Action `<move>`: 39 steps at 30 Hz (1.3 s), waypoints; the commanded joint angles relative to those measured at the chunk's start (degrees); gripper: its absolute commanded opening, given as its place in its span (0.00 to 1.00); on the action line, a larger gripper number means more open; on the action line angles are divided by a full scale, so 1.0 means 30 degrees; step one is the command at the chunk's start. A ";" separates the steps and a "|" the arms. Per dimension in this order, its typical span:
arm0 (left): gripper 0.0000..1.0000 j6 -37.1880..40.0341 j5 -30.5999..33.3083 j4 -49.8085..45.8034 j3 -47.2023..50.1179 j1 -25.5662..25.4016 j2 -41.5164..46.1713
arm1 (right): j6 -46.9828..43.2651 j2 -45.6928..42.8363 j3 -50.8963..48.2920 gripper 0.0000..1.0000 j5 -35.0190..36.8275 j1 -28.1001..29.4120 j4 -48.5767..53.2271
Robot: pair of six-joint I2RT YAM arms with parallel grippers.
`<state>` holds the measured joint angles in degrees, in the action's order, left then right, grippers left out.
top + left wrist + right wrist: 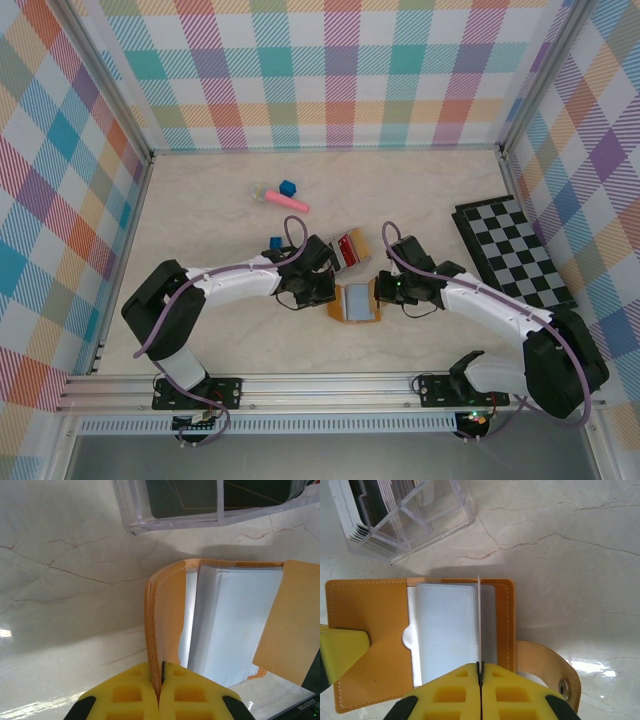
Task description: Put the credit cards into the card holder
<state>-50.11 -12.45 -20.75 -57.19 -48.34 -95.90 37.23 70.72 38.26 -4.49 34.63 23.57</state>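
Your left gripper (161, 669) clamps the open card holder (370, 610) and your right gripper holds a card above it; credit cards (350, 244) sit outside, uninserted.

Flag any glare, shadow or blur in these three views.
Top external: even light, sharp, only soft shadows under the arms. Left wrist: a glare spot on the table at the left edge, a shadow band between the clear box and the card holder. Right wrist: glare on the table beside the holder's strap, no visible motion blur.
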 commanded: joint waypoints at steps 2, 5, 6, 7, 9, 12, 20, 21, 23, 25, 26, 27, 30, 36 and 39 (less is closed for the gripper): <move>0.00 0.0140 -0.0070 -0.0407 -0.0420 -0.0171 -0.0257 | 0.0214 -0.0106 0.0518 0.07 -0.0750 0.0204 -0.0489; 0.00 0.0132 -0.0066 -0.0400 -0.0448 -0.0154 -0.0261 | 0.0423 -0.0002 0.0585 0.07 -0.1269 0.0233 -0.0798; 0.00 0.0125 -0.0070 -0.0381 -0.0449 -0.0167 -0.0261 | 0.0526 0.0011 0.0578 0.07 -0.1458 0.0233 -0.0986; 0.00 0.0125 -0.0071 -0.0388 -0.0447 -0.0168 -0.0257 | 0.0670 0.0015 0.0614 0.07 -0.1570 0.0242 -0.1152; 0.00 0.0135 -0.0041 -0.0414 -0.0438 -0.0171 -0.0235 | 0.0842 -0.0003 0.0657 0.07 -0.1805 0.0293 -0.1333; 0.00 0.0142 0.0022 -0.0444 -0.0434 -0.0148 -0.0231 | 0.1028 -0.0105 0.0807 0.07 -0.1952 0.0343 -0.1391; 0.00 0.0121 0.0199 -0.0368 -0.0405 -0.0155 -0.0173 | 0.1129 0.0694 0.1348 0.08 -0.2491 0.0652 -0.1631; 0.00 0.0135 0.0198 -0.0351 -0.0393 -0.0148 -0.0173 | 0.1124 0.0764 0.1394 0.08 -0.2458 0.0766 -0.1688; 0.00 0.0122 0.0238 -0.0337 -0.0366 -0.0157 -0.0118 | 0.1266 0.1015 0.1482 0.08 -0.2610 0.0919 -0.1944; 0.00 0.0120 0.0296 -0.0184 -0.0301 -0.0148 -0.0030 | 0.1272 0.1404 0.1622 0.08 -0.2926 0.1019 -0.2178; 0.00 0.0120 0.0361 -0.0154 -0.0263 -0.0159 0.0053 | 0.1241 0.1650 0.1709 0.08 -0.3079 0.1075 -0.2259; 0.04 0.0120 0.0421 -0.0173 -0.0250 -0.0173 0.0115 | 0.1272 0.1856 0.1790 0.08 -0.3105 0.1108 -0.2262; 0.13 0.0179 0.0614 -0.0025 -0.0060 -0.0174 0.0499 | 0.1636 0.2445 0.1714 0.08 -0.2839 0.1127 -0.2333; 0.29 0.0259 0.1165 0.0033 0.0564 -0.0151 0.1572 | 0.2149 0.3053 0.1296 0.08 -0.2692 0.1133 -0.2642; 0.31 0.0501 0.1234 0.0000 0.0650 -0.0167 0.1841 | 0.2209 0.3170 0.1222 0.07 -0.2605 0.1141 -0.2645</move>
<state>-49.74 -10.13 -20.62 -56.27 -48.36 -92.51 42.85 79.55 42.02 -12.08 37.63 16.80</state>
